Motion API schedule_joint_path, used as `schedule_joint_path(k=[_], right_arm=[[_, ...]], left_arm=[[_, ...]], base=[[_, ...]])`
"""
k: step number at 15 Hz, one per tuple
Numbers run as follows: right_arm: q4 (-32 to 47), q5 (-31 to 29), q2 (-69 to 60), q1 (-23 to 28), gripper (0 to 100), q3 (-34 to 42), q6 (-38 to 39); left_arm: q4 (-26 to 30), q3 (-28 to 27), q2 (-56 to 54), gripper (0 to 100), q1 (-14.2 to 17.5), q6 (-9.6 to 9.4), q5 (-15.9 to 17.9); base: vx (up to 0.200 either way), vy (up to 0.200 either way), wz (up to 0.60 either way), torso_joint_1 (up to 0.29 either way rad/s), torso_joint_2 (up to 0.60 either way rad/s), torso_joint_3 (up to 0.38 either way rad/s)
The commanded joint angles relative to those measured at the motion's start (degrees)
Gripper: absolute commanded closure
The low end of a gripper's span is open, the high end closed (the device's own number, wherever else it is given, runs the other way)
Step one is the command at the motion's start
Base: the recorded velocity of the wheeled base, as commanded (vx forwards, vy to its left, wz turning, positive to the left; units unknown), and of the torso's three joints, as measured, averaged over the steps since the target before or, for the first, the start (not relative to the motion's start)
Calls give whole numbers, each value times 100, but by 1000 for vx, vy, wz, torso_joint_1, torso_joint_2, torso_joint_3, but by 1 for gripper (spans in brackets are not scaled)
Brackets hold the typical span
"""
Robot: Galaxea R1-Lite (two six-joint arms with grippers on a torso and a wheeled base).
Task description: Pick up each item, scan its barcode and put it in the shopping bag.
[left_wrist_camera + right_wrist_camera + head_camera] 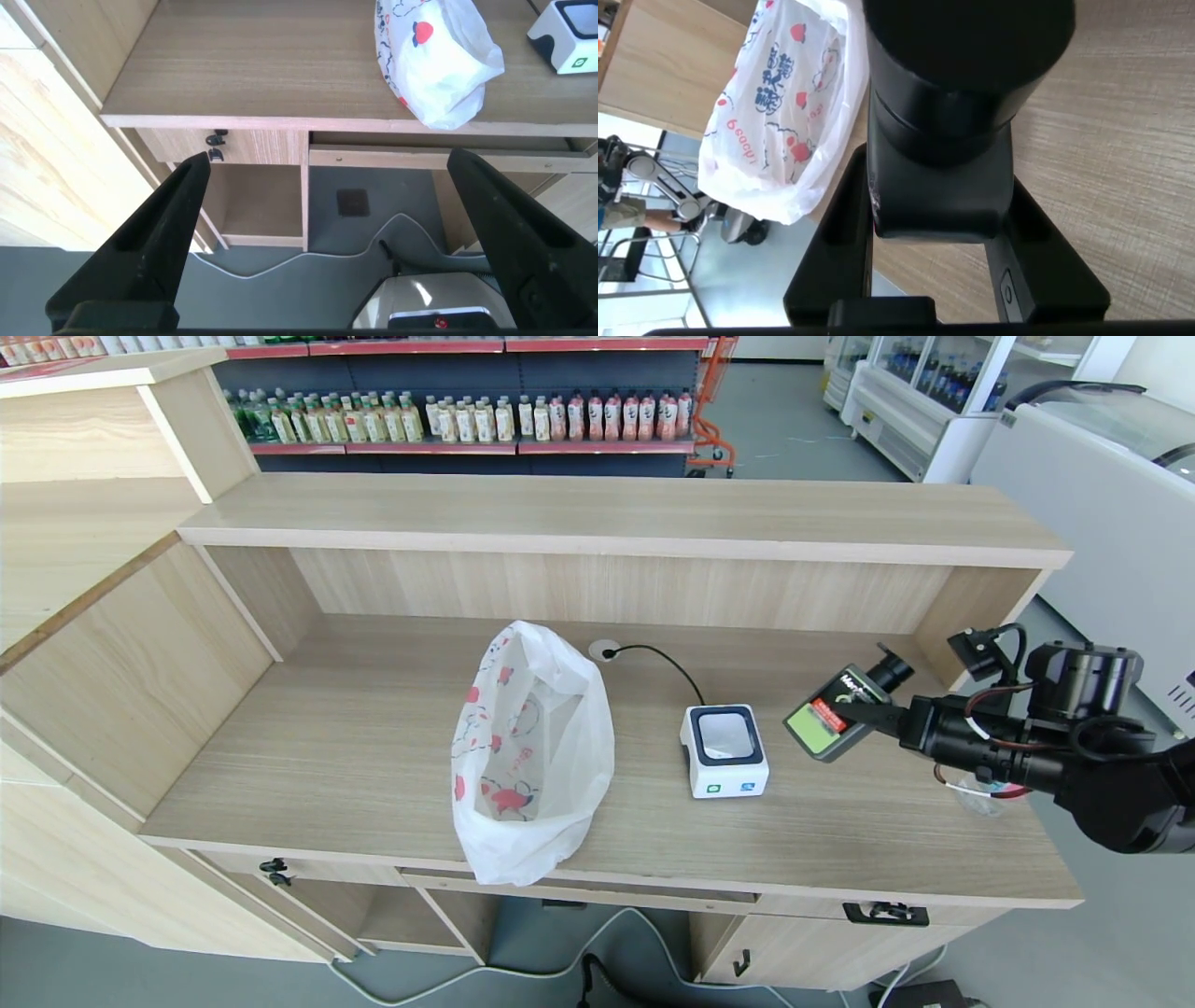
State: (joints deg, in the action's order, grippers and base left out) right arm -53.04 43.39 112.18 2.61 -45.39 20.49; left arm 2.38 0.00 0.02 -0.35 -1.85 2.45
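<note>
Bottle (826,717), dark with a black cap and a green-and-red label, hangs tilted in the air just to the right of the scanner (724,749), raised off the counter (355,756), its cap pointing away from the scanner. The right gripper (873,712) is clamped across the body, a finger lying over part of the label face. The shopping bag (532,756) stands to the left of the scanner, near it, mouth open and sagging. A cable (663,663) runs from behind the scanner to a hole in the counter. The left gripper (329,168), fingers spread wide with nothing between them, sits well apart from the scanner, out past the counter's front edge on the bag's side.

The bottle looks small, stiff and fairly light, with flat, glossy sides that could slide under a loose pinch. Whether it is glass or plastic cannot be told, so it is best treated as breakable. The flat body is the better place to hold, as now, not the round cap. No barcode can be made out, and a finger across the label may hide it from the scanner's window. The bag is thin, soft film that gives no support, so the bottle likely wants lowering into the mouth, not dropping
</note>
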Motion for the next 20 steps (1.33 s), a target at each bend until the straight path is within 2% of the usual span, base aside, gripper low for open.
schedule_joint_path(k=[1, 5, 9, 20], right_arm=[[-4, 56, 41, -32, 100, -5, -1], [-136, 109, 173, -138, 100, -49, 25], [-778, 82, 419, -226, 100, -41, 324], [-1024, 82, 595, -235, 100, -76, 324]], left_arm=[[0, 0, -2, 0, 0, 1, 1], [0, 0, -2, 0, 0, 1, 1], [0, 0, -2, 0, 0, 1, 1], [0, 0, -2, 0, 0, 1, 1]], base=[[0, 0, 0, 0, 0, 0], [0, 0, 0, 0, 0, 0], [0, 0, 0, 0, 0, 0], [0, 0, 0, 0, 0, 0]])
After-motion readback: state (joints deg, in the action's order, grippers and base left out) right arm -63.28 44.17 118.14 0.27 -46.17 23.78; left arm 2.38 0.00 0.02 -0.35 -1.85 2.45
